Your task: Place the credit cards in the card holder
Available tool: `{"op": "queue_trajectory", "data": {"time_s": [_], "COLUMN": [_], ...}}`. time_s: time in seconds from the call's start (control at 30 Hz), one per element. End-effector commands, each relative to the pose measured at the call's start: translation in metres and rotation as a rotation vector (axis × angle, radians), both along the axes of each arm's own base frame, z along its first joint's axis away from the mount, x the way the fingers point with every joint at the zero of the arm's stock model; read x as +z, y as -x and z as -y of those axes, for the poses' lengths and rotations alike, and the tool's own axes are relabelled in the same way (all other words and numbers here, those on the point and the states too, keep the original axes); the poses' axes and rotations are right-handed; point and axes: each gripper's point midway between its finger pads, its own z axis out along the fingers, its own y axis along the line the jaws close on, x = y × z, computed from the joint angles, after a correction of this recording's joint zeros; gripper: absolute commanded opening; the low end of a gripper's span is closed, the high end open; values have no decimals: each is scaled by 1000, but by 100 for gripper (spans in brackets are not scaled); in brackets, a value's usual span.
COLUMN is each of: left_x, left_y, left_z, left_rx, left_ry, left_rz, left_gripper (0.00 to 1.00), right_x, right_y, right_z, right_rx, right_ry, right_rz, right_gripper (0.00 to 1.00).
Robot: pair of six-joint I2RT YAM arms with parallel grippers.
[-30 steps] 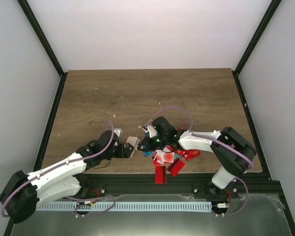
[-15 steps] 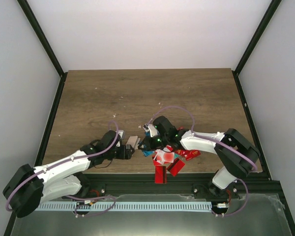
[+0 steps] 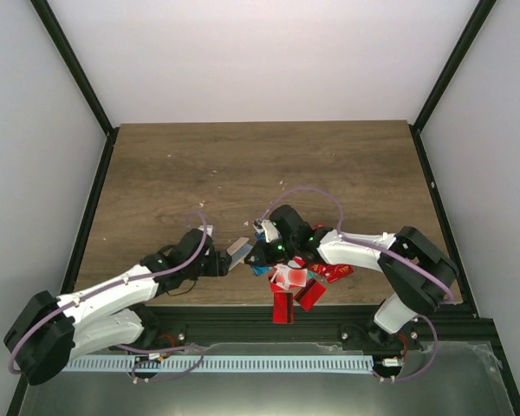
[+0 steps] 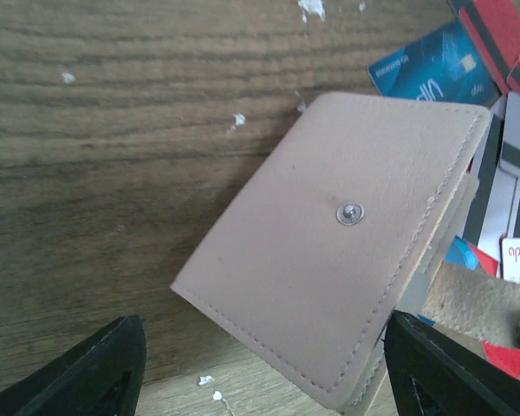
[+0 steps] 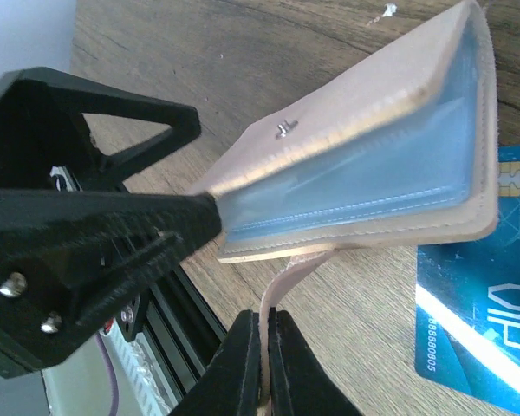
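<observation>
You have open wood across the far half of the table and along its left side. The near edge is tight. The wallet sits between the left gripper, whose fingers are spread either side of its near corner, and the right gripper, pinched on its strap. The card heap crowds the wood just right of it, beneath the right arm.

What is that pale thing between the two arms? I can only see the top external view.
Observer: A tan card holder. The left wrist view shows a metal snap stud on its cover.
Visitor: Is anything gripping it?
Observer: The right gripper is shut on its thin strap.
Visitor: And the other arm?
Observer: The left gripper stands open, straddling the holder's near corner.
</observation>
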Motion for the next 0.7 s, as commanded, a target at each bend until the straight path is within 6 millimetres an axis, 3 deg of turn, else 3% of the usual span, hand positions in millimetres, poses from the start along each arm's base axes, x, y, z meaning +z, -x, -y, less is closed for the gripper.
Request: {"op": "queue_trajectory", "data": {"time_s": [0.0, 0.3, 0.57, 0.67], "left_x": [18, 21, 35, 31], "left_y": [-13, -24, -27, -29], "left_z": [-9, -15, 7, 6], "left_rx": [78, 131, 57, 55], "left_ry": [-6, -41, 41, 17], "left_rz": [63, 86, 85, 81], "left_gripper": [77, 77, 80, 81], "right_x": [7, 2, -9, -11], "right_y": [0, 5, 8, 9], "right_z": [-2, 1, 7, 8], "right_rx": [18, 38, 34, 40], "right_ry": [-3, 14, 52, 57], "right_rz": [29, 17, 4, 0], "right_gripper": [1, 1, 1, 1]}}
